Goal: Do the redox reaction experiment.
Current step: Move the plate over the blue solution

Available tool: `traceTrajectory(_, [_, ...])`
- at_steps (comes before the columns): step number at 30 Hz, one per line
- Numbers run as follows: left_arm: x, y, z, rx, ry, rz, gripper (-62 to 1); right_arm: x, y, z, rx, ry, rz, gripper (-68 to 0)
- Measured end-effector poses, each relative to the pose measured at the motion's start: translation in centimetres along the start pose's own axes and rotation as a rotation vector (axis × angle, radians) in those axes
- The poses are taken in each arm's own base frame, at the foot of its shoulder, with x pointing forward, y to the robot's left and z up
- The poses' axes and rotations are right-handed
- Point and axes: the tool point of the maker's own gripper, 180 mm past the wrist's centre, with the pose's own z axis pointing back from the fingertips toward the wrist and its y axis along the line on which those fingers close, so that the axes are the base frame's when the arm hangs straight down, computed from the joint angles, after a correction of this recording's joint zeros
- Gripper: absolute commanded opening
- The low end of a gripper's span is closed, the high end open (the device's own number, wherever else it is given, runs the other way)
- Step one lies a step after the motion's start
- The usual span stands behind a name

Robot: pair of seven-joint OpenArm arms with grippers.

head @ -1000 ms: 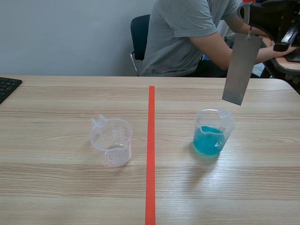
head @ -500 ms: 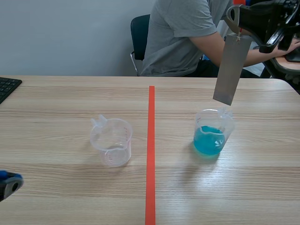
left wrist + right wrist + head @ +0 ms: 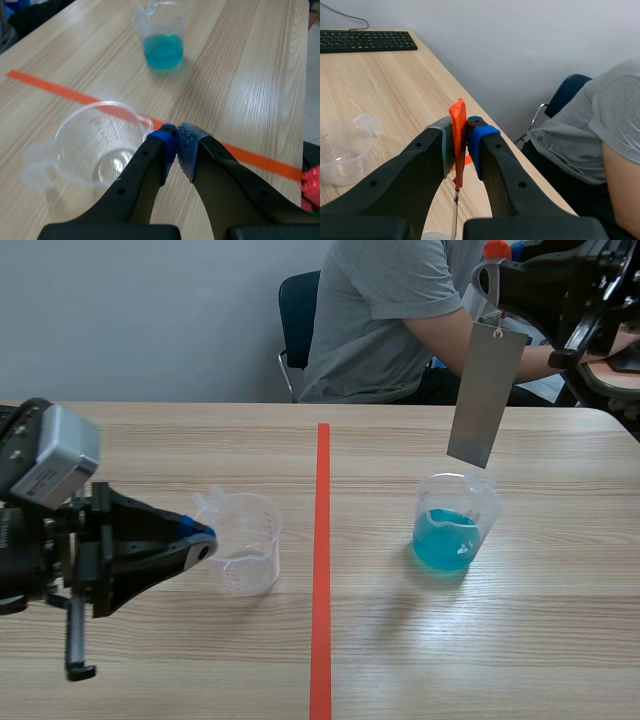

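An empty clear beaker [image 3: 240, 542] stands left of the red tape line, and a clear beaker holding blue liquid [image 3: 452, 525] stands right of it. My left gripper [image 3: 202, 538] is shut on nothing, its tips [image 3: 176, 136] just over the empty beaker's [image 3: 95, 145] near rim. The blue-liquid beaker [image 3: 162, 32] lies farther ahead. High at the right, my right gripper [image 3: 488, 285] is shut on an orange tag [image 3: 457, 131]. From that tag a grey metal strip [image 3: 485, 395] hangs tilted, its lower end just above the blue-liquid beaker.
A person [image 3: 400, 315] sits across the table behind the right half, forearm near my right arm. A black keyboard [image 3: 365, 40] lies at the table's far left. The orange-red tape line [image 3: 322, 570] runs down the middle.
My left arm has come in from the left and its shut gripper now sits at the empty beaker. The right gripper has carried the strip slightly left, over the blue-liquid beaker.
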Motion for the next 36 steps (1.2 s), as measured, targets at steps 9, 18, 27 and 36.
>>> traceTrajectory(9, [3.6, 0.8, -6.3, -0.031, -0.034, -0.109, -56.5, -0.2, 0.6, 0.1, 0.013, 0.006, 0.0, -66.2])
traceTrajectory(18, [0.9, 2.3, -10.3, -0.027, 0.015, -0.05, -56.5, -0.2, 0.6, 0.1, 0.013, 0.006, 0.0, -66.2])
traceTrajectory(27, [1.9, 2.7, -15.3, -0.014, -0.029, -0.044, -56.5, -0.2, 0.6, 0.1, 0.013, 0.006, 0.0, -66.2])
traceTrajectory(36, [3.3, 4.4, -18.4, 0.021, -0.039, -0.053, -56.5, -0.2, 0.6, 0.1, 0.013, 0.006, -0.001, -66.2])
